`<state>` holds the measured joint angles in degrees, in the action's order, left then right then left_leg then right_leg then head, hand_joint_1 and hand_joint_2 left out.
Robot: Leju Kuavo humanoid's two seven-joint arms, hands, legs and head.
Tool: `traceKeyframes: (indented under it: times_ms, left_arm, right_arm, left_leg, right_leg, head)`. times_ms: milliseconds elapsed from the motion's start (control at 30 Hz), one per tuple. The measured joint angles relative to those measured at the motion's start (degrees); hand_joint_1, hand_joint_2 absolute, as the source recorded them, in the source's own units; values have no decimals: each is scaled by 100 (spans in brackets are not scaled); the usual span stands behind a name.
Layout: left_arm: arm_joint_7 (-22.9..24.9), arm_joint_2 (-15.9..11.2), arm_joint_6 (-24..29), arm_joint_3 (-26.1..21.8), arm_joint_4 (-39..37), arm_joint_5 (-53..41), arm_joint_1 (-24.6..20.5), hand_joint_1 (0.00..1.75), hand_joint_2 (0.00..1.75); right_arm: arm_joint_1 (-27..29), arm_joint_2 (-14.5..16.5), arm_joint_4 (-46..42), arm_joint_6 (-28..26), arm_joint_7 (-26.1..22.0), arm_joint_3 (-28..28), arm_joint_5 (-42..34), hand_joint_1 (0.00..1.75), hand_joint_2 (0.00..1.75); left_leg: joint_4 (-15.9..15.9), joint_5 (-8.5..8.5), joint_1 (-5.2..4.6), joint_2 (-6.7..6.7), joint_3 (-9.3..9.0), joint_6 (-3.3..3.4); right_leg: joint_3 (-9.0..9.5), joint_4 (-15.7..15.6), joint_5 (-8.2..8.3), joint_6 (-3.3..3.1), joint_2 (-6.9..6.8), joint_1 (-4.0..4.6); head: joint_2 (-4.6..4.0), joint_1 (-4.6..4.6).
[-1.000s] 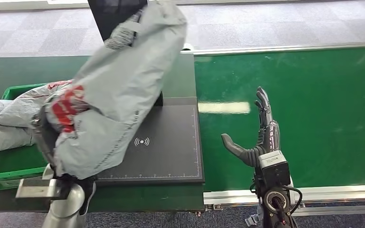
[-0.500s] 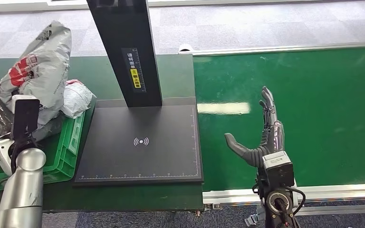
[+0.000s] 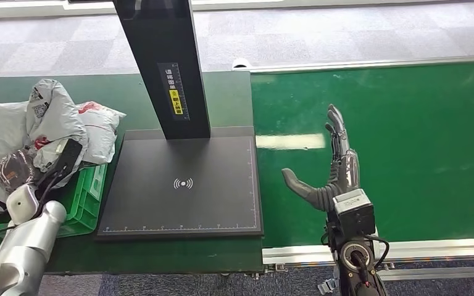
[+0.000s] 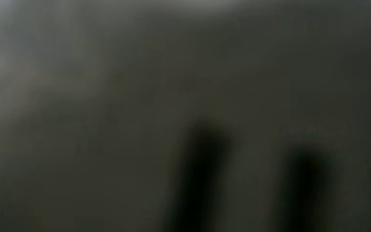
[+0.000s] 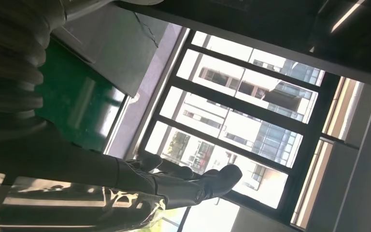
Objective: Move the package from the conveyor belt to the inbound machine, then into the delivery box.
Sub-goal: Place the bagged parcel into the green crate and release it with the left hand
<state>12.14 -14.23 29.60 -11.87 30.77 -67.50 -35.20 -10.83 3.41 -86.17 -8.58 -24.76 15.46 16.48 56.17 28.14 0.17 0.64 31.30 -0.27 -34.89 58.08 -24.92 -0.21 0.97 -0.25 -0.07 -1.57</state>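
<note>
The grey package [image 3: 52,120] with red print lies crumpled in the green delivery box [image 3: 89,185] at the far left, on top of other bags. My left hand [image 3: 13,169] is down in the box, still gripping the package, whose plastic bunches around it and hides the fingers. The left wrist view is a dark blur of grey plastic [image 4: 125,96] pressed close to the camera. My right hand [image 3: 336,169] stands open and upright over the near edge of the green conveyor belt [image 3: 407,135], holding nothing; its spread fingers [image 5: 174,186] point toward windows.
The inbound machine's black scan plate [image 3: 185,185] lies bare between box and belt, with its black post [image 3: 166,68] rising at the back. Other grey and white bags [image 3: 102,132] fill the box. A metal rail [image 3: 407,250] edges the belt's near side.
My left arm swung the package off the scan plate to the left, then lowered it into the green box. The right hand barely shifted.
</note>
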Motion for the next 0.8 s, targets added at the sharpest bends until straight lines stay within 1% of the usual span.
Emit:
traceKeyframes:
  times_ms: [33, 67, 100, 167, 200, 233, 300, 367, 433, 500, 567, 633, 700, 767, 800]
  left_arm:
    - [2, -20, -62, 2, -94, 9, -37, 175, 175]
    - [-11, -40, -134, 2, -175, 30, -70, 169, 175]
    - [-40, -58, -209, -3, -242, 64, -99, 129, 175]
    - [-188, -85, -319, -38, -341, 205, -145, 42, 175]
    - [-306, -92, -333, -80, -373, 307, -160, 4, 175]
    - [-478, -95, -313, -136, -389, 447, -169, 0, 175]
    - [-938, -86, -240, -294, -395, 830, -177, 0, 175]
    - [-1633, -53, -264, -509, -361, 1481, -174, 0, 175]
    - [-2444, 17, -549, -801, -262, 2429, -164, 0, 175]
    - [-3111, 122, -1156, -1168, -77, 3602, -129, 0, 175]
    - [-3435, 234, -1995, -1521, 170, 4831, -48, 0, 87]
    - [-3468, 332, -2763, -1765, 449, 5965, 96, 0, 0]
    - [-3432, 401, -3235, -1857, 812, 7023, 298, 0, 87]
    - [-3381, 458, -3410, -1840, 1266, 7889, 533, 0, 175]
    - [-3351, 492, -3426, -1819, 1518, 8212, 664, 0, 175]
  right_arm:
    - [-10, 0, 15, -1, 6, 12, 3, 0, 175]
    - [-19, 0, 31, -1, 8, 26, 7, 0, 175]
    - [-26, 0, 49, -1, 9, 40, 9, 0, 175]
    - [-38, 0, 86, -3, 12, 70, 11, 0, 175]
    - [-47, 0, 105, -8, 14, 84, 11, 0, 175]
    - [-57, 0, 121, -16, 15, 94, 11, 0, 175]
    - [-73, 0, 143, -40, 16, 103, 9, 0, 175]
    - [-79, -1, 152, -76, 18, 104, 2, 0, 175]
    - [-79, -5, 154, -115, 18, 104, -7, 0, 175]
    - [-77, -17, 157, -147, 14, 103, -16, 0, 175]
    - [-77, -32, 174, -168, -4, 103, -36, 0, 175]
    - [-81, -44, 205, -178, -36, 104, -71, 0, 175]
    - [-83, -58, 234, -187, -65, 104, -107, 0, 175]
    - [-82, -75, 249, -200, -80, 104, -122, 0, 175]
    - [-79, -84, 251, -204, -82, 104, -125, 0, 175]
  left_leg:
    - [-2, -1, 0, 0, -5, -1]
    - [-3, -2, 0, 0, -9, -4]
    - [-5, -4, 0, 0, -13, -6]
    - [-8, -8, 0, 0, -22, -11]
    - [-9, -9, 0, 0, -26, -13]
    - [-10, -11, 0, 0, -30, -14]
    - [-11, -14, 0, 1, -37, -15]
    - [-13, -15, -1, 4, -42, -15]
    - [-13, -16, -1, 8, -43, -16]
    - [-14, -18, -1, 9, -42, -17]
    - [-14, -20, -1, 9, -41, -18]
    - [-14, -21, -1, 6, -39, -18]
    - [-14, -21, -1, 2, -37, -18]
    - [-13, -20, -2, 0, -32, -18]
    - [-12, -19, -2, -1, -29, -18]
  right_leg:
    - [4, 1, 1, -2, 0, 0]
    - [7, 1, 2, -4, 1, 0]
    - [10, 2, 3, -6, 1, 0]
    - [16, 3, 5, -8, 1, 0]
    - [18, 4, 5, -9, 1, 0]
    - [20, 4, 6, -9, 1, 0]
    - [21, 4, 6, -10, 0, 0]
    - [23, 4, 5, -10, -4, 0]
    - [24, 4, 5, -11, -7, 0]
    - [24, 4, 4, -12, -9, 0]
    - [24, 4, 4, -12, -9, 0]
    - [23, 4, 5, -11, -8, 0]
    - [20, 4, 6, -11, -6, 0]
    - [12, 4, 6, -10, -3, 0]
    - [7, 4, 6, -10, -1, 0]
  head:
    - [0, -1]
    - [0, -1]
    - [0, -1]
    - [0, -1]
    - [0, -1]
    - [0, -1]
    - [0, -1]
    - [0, -1]
    - [0, -2]
    - [0, -2]
    - [0, -1]
    - [0, 1]
    - [0, 0]
    - [0, 1]
    - [0, -1]
